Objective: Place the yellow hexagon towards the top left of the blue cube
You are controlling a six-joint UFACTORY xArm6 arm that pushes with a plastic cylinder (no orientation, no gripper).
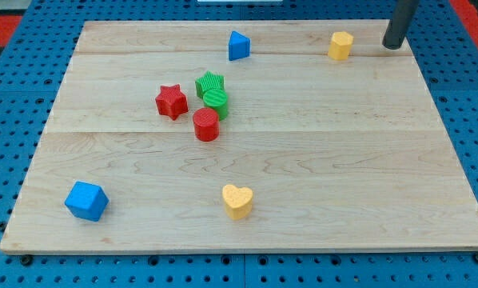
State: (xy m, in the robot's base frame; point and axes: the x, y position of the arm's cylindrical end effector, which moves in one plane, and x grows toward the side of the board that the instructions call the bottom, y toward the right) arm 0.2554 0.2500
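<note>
Tip [392, 46] at top right of board [303, 160], just right of yellow hexagon [340, 46], not touching; bare rod, grasping nothing. Hexagon near top edge, well apart from blue cube [86, 201] at bottom left. Red star [172, 102], green star [210, 82], green cylinder [217, 102], red cylinder [206, 125] clustered mid-left; blue triangle [238, 46] top centre, yellow heart [237, 202] bottom centre.

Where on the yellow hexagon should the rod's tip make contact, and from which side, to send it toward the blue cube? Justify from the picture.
Nothing can grip here; my tip only pushes. Contact the yellow hexagon on its face toward the view's right, slightly from the top. The tip already stands just right of it, apart, and the blue cube lies far toward the view's bottom left. Probably steer above the red and green cluster.
</note>
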